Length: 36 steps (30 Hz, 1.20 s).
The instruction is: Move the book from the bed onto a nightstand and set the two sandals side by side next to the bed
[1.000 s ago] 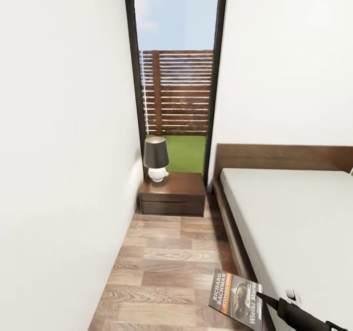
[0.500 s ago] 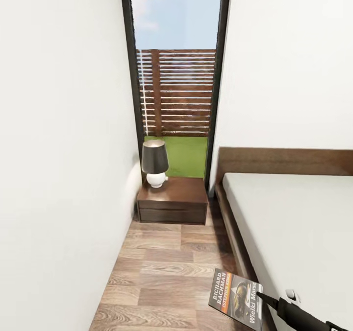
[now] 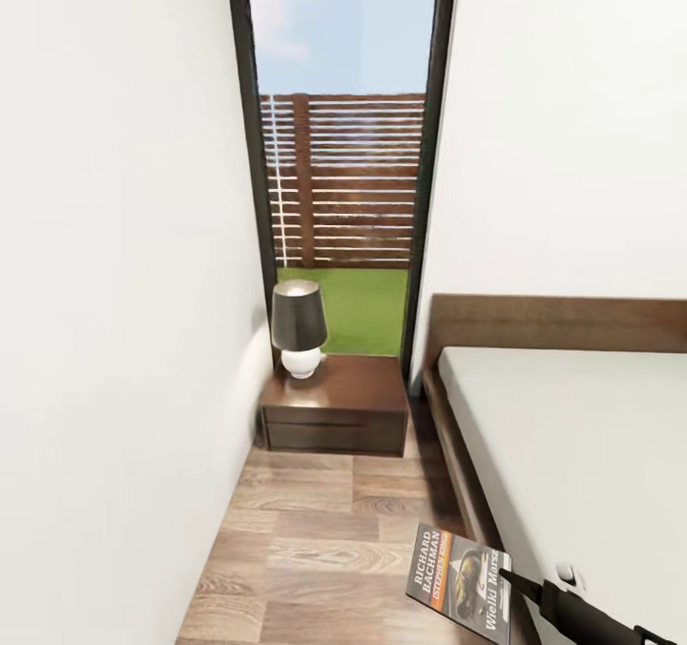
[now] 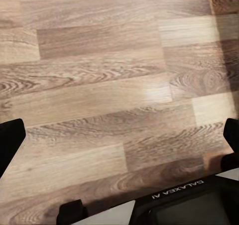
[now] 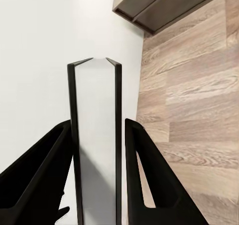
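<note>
Wood-plank floor [image 3: 315,540] leads to the nightstand [image 3: 336,406] at 12 o'clock, while the right gripper [image 5: 97,150] clamps the book [image 3: 458,578]; left gripper's [image 4: 119,135] fingers spread wide.

White walls [image 3: 114,244], wood-plank floor [image 3: 315,550] — tall dark-framed window [image 3: 343,149] (slatted fence [image 3: 343,182], grass outside), black-shaded lamp [image 3: 298,328]

Floor [image 3: 315,550] is grainy wood plank with a slight sheen, nightstand [image 3: 336,406] dark glossy wood, book [image 3: 458,578] cover looks glossy paper, mattress [image 3: 582,473] probably matte cloth.
</note>
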Tool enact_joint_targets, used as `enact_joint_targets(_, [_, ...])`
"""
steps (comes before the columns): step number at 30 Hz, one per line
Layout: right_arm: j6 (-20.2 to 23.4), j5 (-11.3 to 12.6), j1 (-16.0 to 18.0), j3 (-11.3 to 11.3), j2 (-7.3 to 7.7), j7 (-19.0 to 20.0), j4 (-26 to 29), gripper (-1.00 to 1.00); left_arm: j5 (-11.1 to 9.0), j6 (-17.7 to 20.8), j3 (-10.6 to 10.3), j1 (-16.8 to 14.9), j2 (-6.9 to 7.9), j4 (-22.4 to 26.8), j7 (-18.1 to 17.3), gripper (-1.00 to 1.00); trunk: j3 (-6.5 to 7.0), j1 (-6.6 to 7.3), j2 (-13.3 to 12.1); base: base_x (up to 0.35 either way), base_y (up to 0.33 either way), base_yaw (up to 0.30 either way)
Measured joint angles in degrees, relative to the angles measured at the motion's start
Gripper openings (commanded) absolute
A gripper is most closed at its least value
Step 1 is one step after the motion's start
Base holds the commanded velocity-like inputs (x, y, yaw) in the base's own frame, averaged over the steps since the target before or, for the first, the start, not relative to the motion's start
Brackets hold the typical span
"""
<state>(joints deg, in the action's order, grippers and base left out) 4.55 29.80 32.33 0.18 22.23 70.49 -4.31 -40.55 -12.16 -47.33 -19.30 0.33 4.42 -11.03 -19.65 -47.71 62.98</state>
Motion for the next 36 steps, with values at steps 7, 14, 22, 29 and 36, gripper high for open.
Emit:
enact_joint_targets(7, [0.0, 0.0, 0.0, 0.0, 0.01, 0.0, 0.0, -1.0, -0.2, 0.0, 0.0, 0.0, -0.03, 0.0, 0.0, 1.0, 0.0, 0.0, 0.0, 0.332, 0.0, -0.046])
enact_joint_targets(14, [0.0, 0.0, 0.0, 0.1, 0.0, 0.0, 0.0, -1.0, -0.2, 0.0, -0.1, 0.0, -0.09, 0.0, 0.0, 1.0, 0.0, 0.0, 0.0, 0.332, 0.0, -0.15])
enact_joint_targets(22, [0.0, 0.0, 0.0, 0.0, 0.0, 0.0, 0.0, -1.0, -0.3, -0.1, -0.1, 0.0, -0.09, 0.0, 0.0, 1.0, 0.0, 0.0, 0.0, 0.332, 0.0, -0.012])
enact_joint_targets(29, [0.0, 0.0, 0.0, 0.0, 0.0, 0.0, 0.0, -1.0, -0.3, -0.1, -0.1, 0.0, -0.09, 0.0, 0.0, 1.0, 0.0, 0.0, 0.0, 0.332, 0.0, -0.001])
enact_joint_targets(36, [0.0, 0.0, 0.0, 0.0, 0.0, 0.0, 0.0, -1.0, -0.3, -0.1, -0.1, 0.0, -0.09, 0.0, 0.0, 1.0, 0.0, 0.0, 0.0, 0.332, 0.0, 0.0])
